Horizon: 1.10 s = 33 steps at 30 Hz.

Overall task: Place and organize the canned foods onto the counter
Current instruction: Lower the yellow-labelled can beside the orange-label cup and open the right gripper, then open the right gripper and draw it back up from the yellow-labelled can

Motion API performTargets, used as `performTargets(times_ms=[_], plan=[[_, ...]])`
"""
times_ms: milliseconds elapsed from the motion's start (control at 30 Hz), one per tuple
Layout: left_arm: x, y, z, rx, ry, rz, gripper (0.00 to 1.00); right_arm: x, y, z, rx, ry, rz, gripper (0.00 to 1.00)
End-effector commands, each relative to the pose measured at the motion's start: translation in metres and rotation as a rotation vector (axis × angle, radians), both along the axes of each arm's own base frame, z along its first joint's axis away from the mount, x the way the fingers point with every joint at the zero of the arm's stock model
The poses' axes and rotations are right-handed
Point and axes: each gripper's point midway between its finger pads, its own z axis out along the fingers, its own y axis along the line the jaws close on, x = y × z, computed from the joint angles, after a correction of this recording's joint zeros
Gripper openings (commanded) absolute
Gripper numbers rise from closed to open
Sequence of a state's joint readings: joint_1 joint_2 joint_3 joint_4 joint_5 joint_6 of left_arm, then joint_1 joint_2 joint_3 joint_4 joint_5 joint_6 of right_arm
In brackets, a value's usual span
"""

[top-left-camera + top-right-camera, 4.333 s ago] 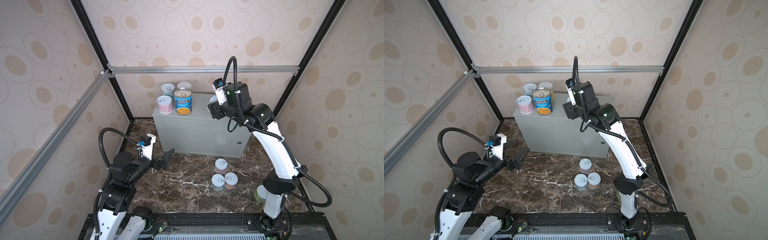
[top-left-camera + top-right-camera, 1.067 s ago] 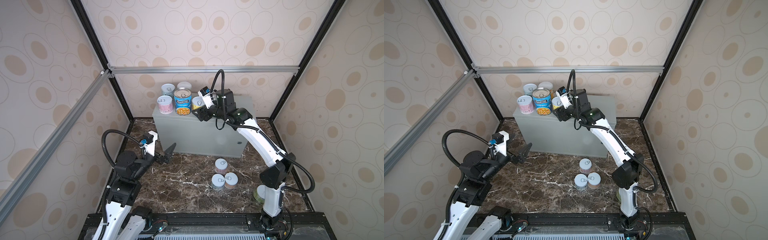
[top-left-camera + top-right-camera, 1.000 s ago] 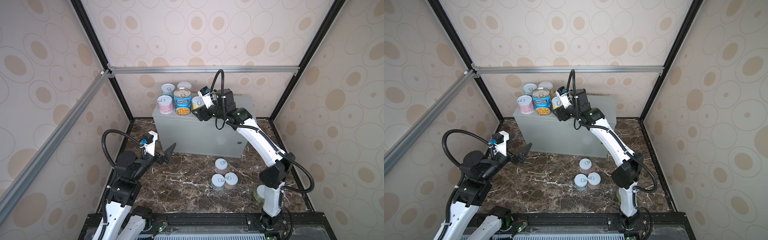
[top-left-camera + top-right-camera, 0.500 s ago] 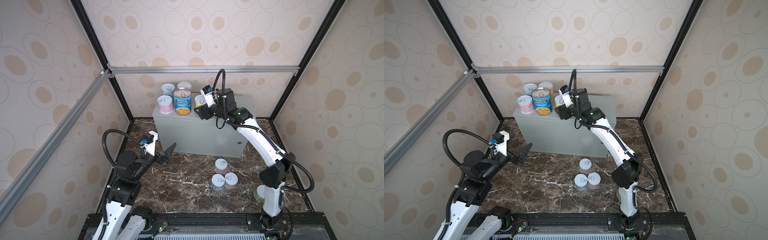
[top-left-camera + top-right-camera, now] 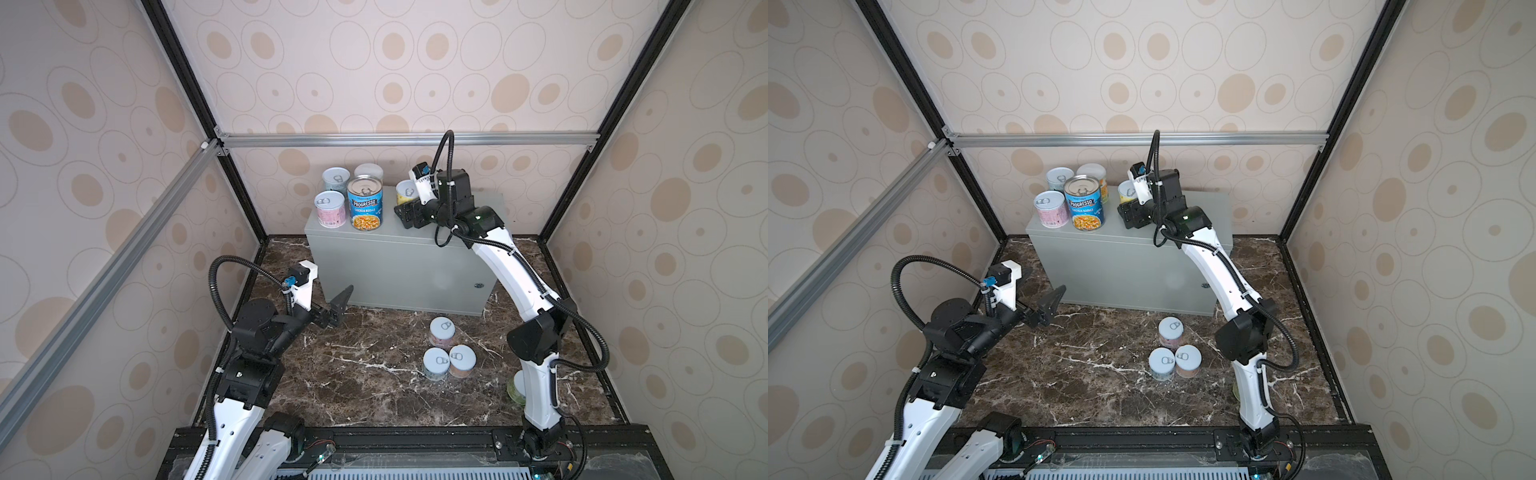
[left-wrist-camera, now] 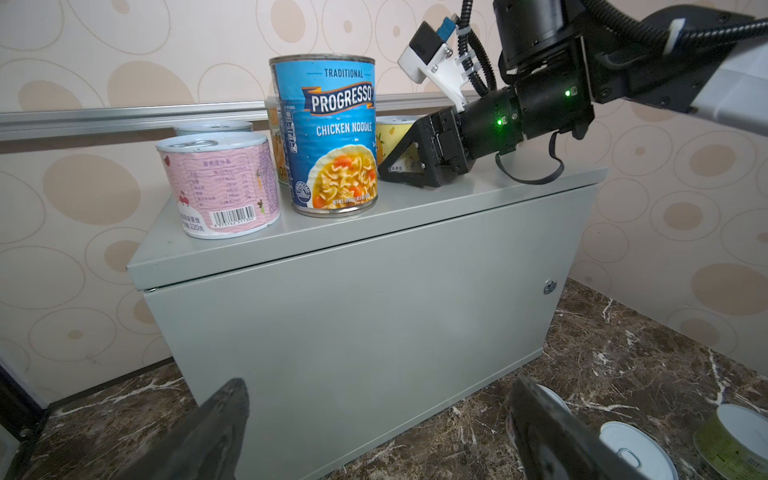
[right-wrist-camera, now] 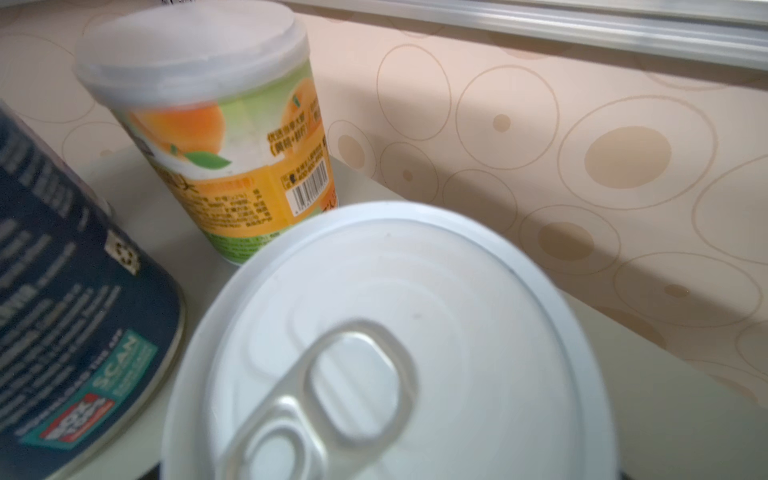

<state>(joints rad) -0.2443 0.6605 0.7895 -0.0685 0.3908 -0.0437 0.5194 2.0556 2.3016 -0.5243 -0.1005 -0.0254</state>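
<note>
Right gripper [image 5: 405,203] sat around the yellow can [image 5: 404,190] on the grey counter [image 5: 399,266], grip unclear; left gripper [image 5: 338,305] hovered wide open

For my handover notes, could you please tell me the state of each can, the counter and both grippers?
Counter: door shut.
Progresso can: upright on counter.
Pink can: upright on counter.
Teal can: upright on counter.
Orange can: upright on counter.
Yellow can: upright on counter, at right gripper.
Three clustered cans: upright on floor, unopened.
Green can: upright on floor.
Left gripper: open, empty.
Right gripper: open or shut unclear.
</note>
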Motion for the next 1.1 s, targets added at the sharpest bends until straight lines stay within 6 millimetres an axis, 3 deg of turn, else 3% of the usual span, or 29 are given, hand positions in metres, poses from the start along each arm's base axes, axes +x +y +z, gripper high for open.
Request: performTargets(times_ms=[0, 267, 733, 1067], plan=[[-0.005, -0.004, 0.018, 0.004, -0.051, -0.022, 0.98, -0.019, -0.014, 0.005, -0.014, -0.004, -0.008, 0.92], [-0.002, -0.007, 0.018, -0.004, -0.047, -0.04, 0.98, -0.021, -0.037, 0.004, -0.016, -0.002, -0.036, 0.9], [-0.002, -0.005, 0.016, 0.008, -0.053, -0.023, 0.98, -0.009, -0.008, 0.01, 0.023, -0.016, 0.106, 0.85], [0.0, -0.005, 0.016, 0.009, -0.054, -0.025, 0.98, 0.009, -0.003, 0.014, 0.055, -0.033, 0.086, 0.66]])
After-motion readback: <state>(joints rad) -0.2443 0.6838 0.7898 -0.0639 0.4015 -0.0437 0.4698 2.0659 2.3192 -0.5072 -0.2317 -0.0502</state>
